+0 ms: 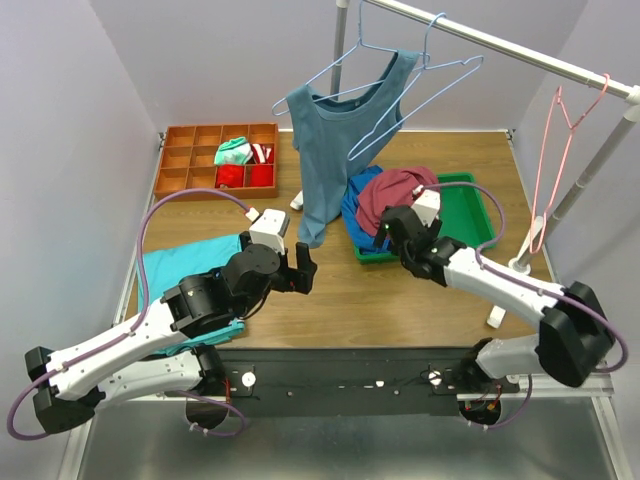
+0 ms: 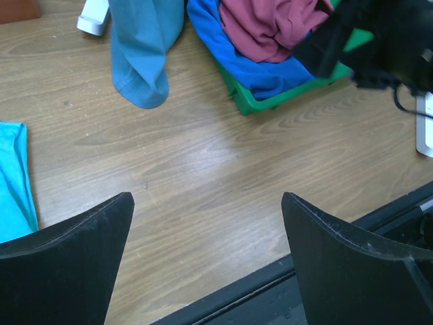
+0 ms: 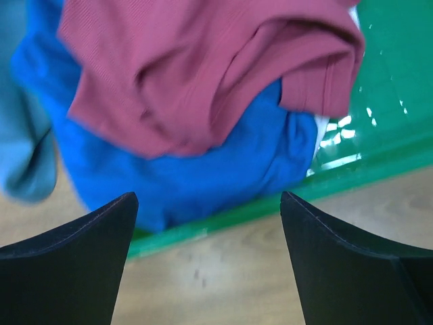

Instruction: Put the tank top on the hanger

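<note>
The maroon tank top point(image 1: 393, 192) lies crumpled on a bright blue garment point(image 1: 356, 215) at the left end of a green tray point(image 1: 482, 206). It also shows in the right wrist view point(image 3: 203, 68) and the left wrist view point(image 2: 270, 27). The bare light-blue wire hanger point(image 1: 416, 108) hangs tilted from the rail point(image 1: 500, 45), beside its twin wearing a slate-blue top point(image 1: 330, 140). My right gripper point(image 1: 388, 233) point(image 3: 206, 203) is open and empty, just in front of the tray's near edge, apart from the maroon top. My left gripper point(image 1: 305, 268) point(image 2: 206, 200) is open and empty over bare wood.
An orange compartment box point(image 1: 215, 160) stands at the back left. A teal garment point(image 1: 190, 265) lies under my left arm. A pink wire hanger point(image 1: 548, 150) hangs at the rail's right end. The slate-blue top's hem point(image 2: 139, 54) dangles near the tray.
</note>
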Available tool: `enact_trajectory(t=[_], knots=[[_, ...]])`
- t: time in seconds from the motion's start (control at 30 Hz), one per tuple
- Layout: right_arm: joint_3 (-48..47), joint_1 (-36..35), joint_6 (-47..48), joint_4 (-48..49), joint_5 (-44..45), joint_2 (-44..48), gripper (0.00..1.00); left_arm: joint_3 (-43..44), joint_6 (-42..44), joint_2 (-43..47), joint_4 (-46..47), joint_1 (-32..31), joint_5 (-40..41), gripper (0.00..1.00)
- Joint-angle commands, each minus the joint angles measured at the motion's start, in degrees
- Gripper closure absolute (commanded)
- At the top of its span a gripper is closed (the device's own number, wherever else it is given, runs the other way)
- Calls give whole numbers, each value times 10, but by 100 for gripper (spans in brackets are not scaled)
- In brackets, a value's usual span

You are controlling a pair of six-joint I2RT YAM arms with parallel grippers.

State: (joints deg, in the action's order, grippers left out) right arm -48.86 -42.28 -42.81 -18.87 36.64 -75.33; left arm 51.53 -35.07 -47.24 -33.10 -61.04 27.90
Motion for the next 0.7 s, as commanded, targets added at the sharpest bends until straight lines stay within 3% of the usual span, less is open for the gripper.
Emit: enact_trajectory(t=[0.0, 0.13, 0.33, 0.37, 0.4, 0.5, 0.6, 0.67], knots=[[-48, 56, 59, 112, -72, -69, 7, -6, 3, 12, -4, -1, -26, 1], [-112, 76, 76, 122, -73, -172, 15, -6, 7, 15, -9, -1, -26, 1], [-146, 81, 69, 104, -72, -211, 33, -13, 4, 29, -20, -1, -17, 2], [-146, 81, 69, 99, -68, -207, 39, -15, 4, 33, -19, -1, -16, 2], [-146, 80, 68, 90, -59, -201, 55, -16, 2, 36, -19, -1, -14, 3], [-146, 81, 66, 63, -41, -164, 83, -20, 0, 47, -17, -1, -11, 7], [-154, 81, 75, 35, -39, -123, 99, -17, 0, 48, -14, -1, -11, 11], [-160, 80, 77, 17, -42, -98, 99, -13, 0, 47, -9, -1, -10, 12]])
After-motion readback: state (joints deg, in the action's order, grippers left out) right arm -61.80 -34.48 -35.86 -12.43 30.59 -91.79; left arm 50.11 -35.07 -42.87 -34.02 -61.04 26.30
